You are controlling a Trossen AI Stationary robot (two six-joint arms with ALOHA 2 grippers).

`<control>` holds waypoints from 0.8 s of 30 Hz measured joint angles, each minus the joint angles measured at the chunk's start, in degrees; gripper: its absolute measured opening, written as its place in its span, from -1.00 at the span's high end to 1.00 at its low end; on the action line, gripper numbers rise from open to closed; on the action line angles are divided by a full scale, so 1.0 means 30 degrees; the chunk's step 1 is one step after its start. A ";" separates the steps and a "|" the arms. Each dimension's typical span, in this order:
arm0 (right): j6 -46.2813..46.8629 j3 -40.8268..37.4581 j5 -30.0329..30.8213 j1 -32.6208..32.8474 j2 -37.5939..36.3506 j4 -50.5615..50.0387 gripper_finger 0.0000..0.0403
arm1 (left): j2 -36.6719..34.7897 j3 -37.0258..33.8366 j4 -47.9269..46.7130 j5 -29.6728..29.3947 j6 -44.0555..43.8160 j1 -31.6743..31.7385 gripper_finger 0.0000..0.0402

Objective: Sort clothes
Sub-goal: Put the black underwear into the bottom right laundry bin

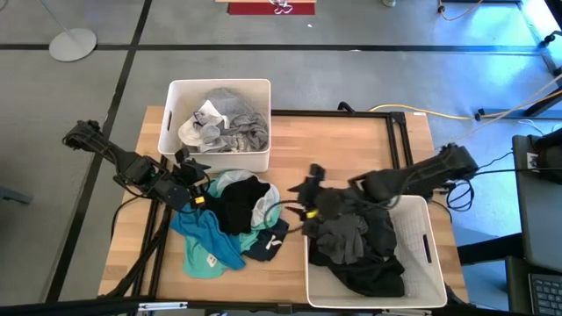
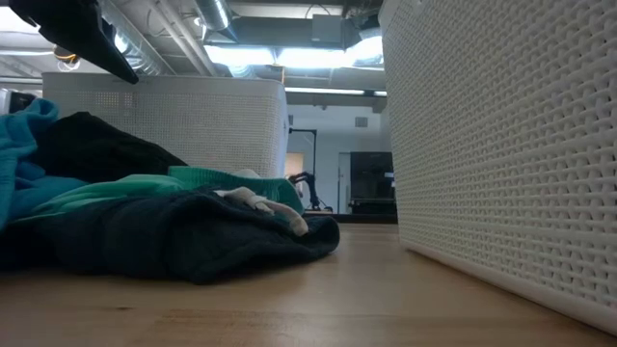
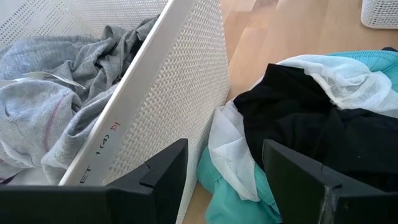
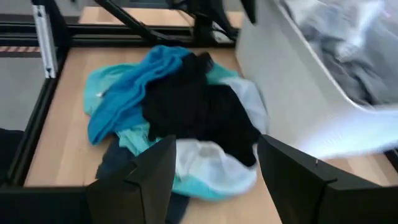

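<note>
My high camera looks straight down on the whole light wooden table [image 1: 369,158]. My low one sits at tabletop level, close against the heap of black, teal and white fabric garments [image 2: 145,222], facing the room beyond. Both wrist cameras look past their own dark fingers at that same heap [image 3: 311,124] [image 4: 186,112], from opposite sides.

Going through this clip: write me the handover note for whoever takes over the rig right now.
Left claw: open, empty, between the far bin and the unsorted pile.
Right claw: open, empty, at the near bin's left far corner, facing the pile.
Done: grey and white garments in the far bin; black and dark grey garments in the near bin.
Left: the pile mid-table, holding black, white, teal, mint and dark blue pieces.
</note>
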 joint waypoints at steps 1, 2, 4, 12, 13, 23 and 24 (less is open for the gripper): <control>-0.0501 0.0000 -0.0464 -0.0258 0.0354 0.0661 -0.13 | 0.0000 0.0000 0.0000 -0.0001 -0.0041 0.0000 0.02; -0.1005 0.0000 -0.0880 -0.0496 0.0714 0.1314 -0.13 | 0.0000 0.0000 0.0000 0.0000 -0.0055 0.0000 0.02; -0.1885 0.0000 -0.1711 -0.0952 0.1385 0.2461 -0.13 | 0.0000 -0.0007 0.0000 0.0000 -0.0043 0.0000 0.02; -0.3888 -0.0007 -0.3668 -0.2560 0.4018 0.6247 -0.13 | 0.0000 -0.0007 -0.0015 -0.0005 -0.0040 0.0000 0.02; -0.3929 -0.0007 -0.3776 -0.2727 0.4353 0.6791 -0.13 | 0.0000 -0.0007 -0.0015 -0.0003 -0.0040 -0.0002 0.02; -0.4755 0.0000 -0.6146 -0.3922 0.7590 1.1486 -0.13 | 0.0000 -0.0007 -0.0022 0.0000 -0.0040 -0.0002 0.02; -0.4833 0.0000 -0.6301 -0.4016 0.7908 1.2060 -0.13 | 0.0000 -0.0007 -0.0022 0.0000 -0.0040 0.0000 0.02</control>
